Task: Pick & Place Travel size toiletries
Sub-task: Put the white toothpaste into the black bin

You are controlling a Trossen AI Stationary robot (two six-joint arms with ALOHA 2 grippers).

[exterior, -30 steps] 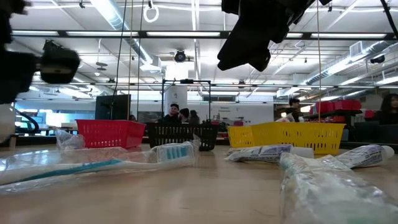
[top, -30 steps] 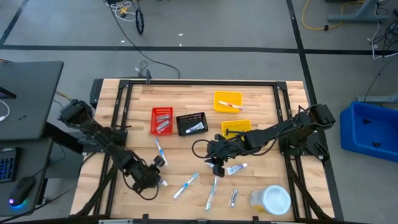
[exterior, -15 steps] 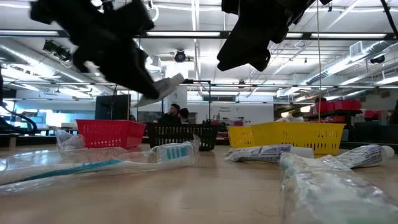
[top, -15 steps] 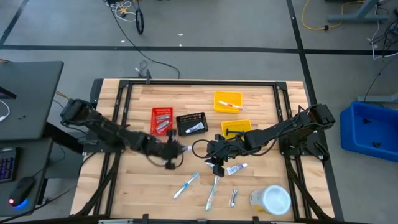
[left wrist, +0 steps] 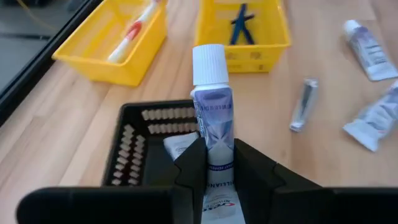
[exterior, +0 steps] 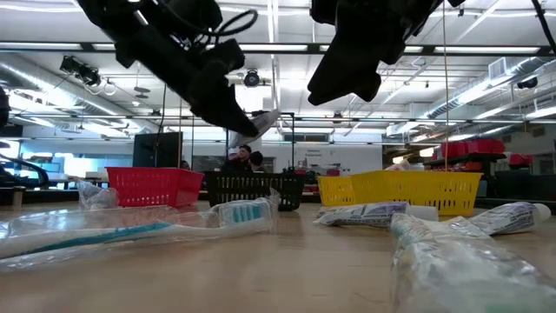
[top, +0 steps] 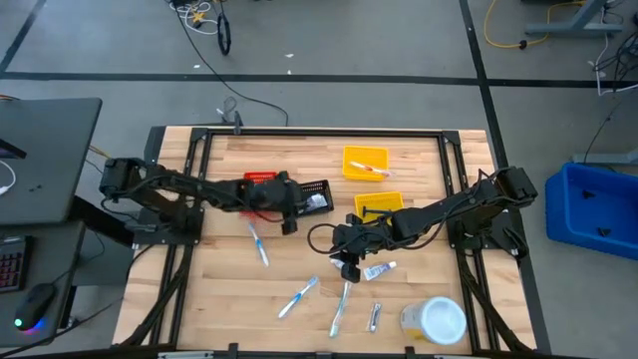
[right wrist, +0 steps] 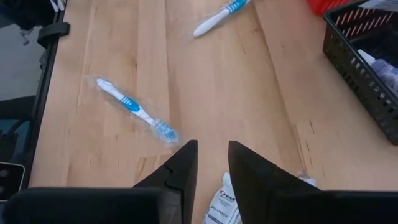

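Observation:
My left gripper (left wrist: 217, 152) (top: 290, 207) hangs above the black bin (left wrist: 146, 146) (top: 307, 197), shut on a mini white-and-blue tube (left wrist: 211, 102). The bin holds another tube (left wrist: 180, 146). My right gripper (right wrist: 211, 152) (top: 346, 264) hovers open over the table's middle, above a tube (top: 379, 269) that lies flat on the wood. Wrapped toothbrushes (top: 257, 244) (top: 298, 295) (top: 340, 309) and a small silvery stick (top: 375, 317) lie on the near half of the table. My left gripper pinches the tube's lower body (left wrist: 214, 158) between its two fingers (left wrist: 189, 165), which run along the tube. The white cap (left wrist: 208, 62) points forward past the fingertips. The tube (exterior: 261, 122) is lifted clear, high above the black bin.
A red bin (top: 261, 189) stands left of the black one. Two yellow bins (top: 365, 163) (top: 379, 206) sit further right; one holds a toothbrush, the other a dark item. A big yellowish jar with a white lid (top: 436, 319) stands at the near right. Bare wood lies near left.
My left gripper has risen from the near-left part of the table and swung toward the far edge and the right, carrying the tube. It has come over the black bin. The toothbrushes on the table have stayed where they were.

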